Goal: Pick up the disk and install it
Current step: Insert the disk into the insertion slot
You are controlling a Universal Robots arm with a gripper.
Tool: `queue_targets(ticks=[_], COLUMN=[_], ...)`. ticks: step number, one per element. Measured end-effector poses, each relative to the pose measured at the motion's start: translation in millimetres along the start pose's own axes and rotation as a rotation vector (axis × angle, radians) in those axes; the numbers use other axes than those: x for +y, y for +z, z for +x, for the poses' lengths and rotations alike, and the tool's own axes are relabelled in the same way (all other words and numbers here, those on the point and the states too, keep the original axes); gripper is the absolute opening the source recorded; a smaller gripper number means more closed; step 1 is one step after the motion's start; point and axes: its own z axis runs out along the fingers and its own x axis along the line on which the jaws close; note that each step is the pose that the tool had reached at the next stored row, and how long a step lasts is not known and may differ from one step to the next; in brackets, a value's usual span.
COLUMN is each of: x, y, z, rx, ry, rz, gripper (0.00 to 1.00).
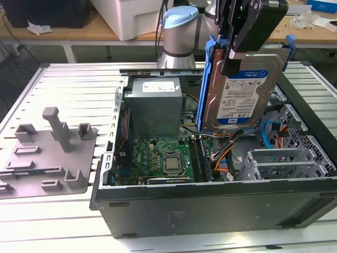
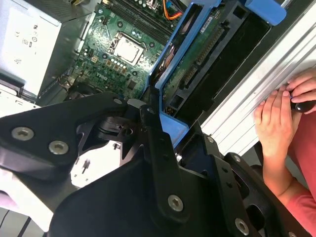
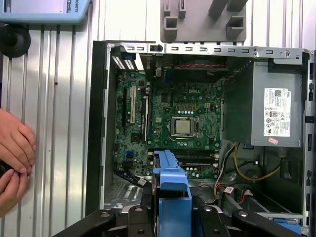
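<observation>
The disk (image 1: 242, 87) hangs upright above the open computer case (image 1: 210, 203), its silver face and white-and-blue label towards the exterior camera and its blue carrier frame (image 1: 206, 79) round the edges. My gripper (image 1: 230, 62) is shut on its top edge. In the second wrist view the disk's green circuit-board underside (image 2: 195, 69) lies just beyond my black fingers (image 2: 150, 123). In the first wrist view the blue carrier (image 3: 172, 190) sits edge-on between the fingers, over the motherboard (image 3: 182, 121).
Inside the case are the grey power-supply box (image 1: 155, 100), the motherboard (image 1: 163, 158), orange and blue cables (image 1: 224, 158) and metal drive bays (image 1: 284, 163). A grey fixture plate (image 1: 47, 158) lies at the exterior view's left. A person's hands (image 3: 15, 158) rest on the ribbed table beside the case.
</observation>
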Motion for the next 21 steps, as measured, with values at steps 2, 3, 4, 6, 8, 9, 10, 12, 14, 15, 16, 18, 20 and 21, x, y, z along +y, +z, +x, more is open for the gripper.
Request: queue_targets(ticks=[2,3,4,6,8,9,10,12,14,15,16,18,20,21], x=[0.0,0.0,0.0,0.0,0.0,0.0,-0.2,-1.2,-2.6,-4.0,-4.8,-6.6,-7.8,-8.6], y=[0.0,0.0,0.0,0.0,0.0,0.1,0.3,0.7,0.8,1.0,1.1,1.4,1.6,1.7], z=[0.0,0.0,0.0,0.8,1.9,3.1,6.0,15.1,17.1,18.3,19.1,20.6,21.5,22.1], rx=[0.0,-0.0001,-0.0001,0.0,0.0,-0.0001,-0.0002,-0.002,-0.0039,-0.0071,-0.009,-0.0138,-0.017,-0.019], ry=[0.0,0.0,0.0,0.0,0.0,0.0,0.0,0.0,0.001,0.001,0.001,0.003,0.005,0.007], rz=[0.0,0.0,0.0,0.0,0.0,-0.0001,0.0,0.0,-0.0001,0.0,0.0001,0.0001,0.0002,0.0002], gripper=[0.37,0.37,0.37,0.37,0.37,0.37,0.37,0.37,0.37,0.37,0.37,0.37,0.37,0.37])
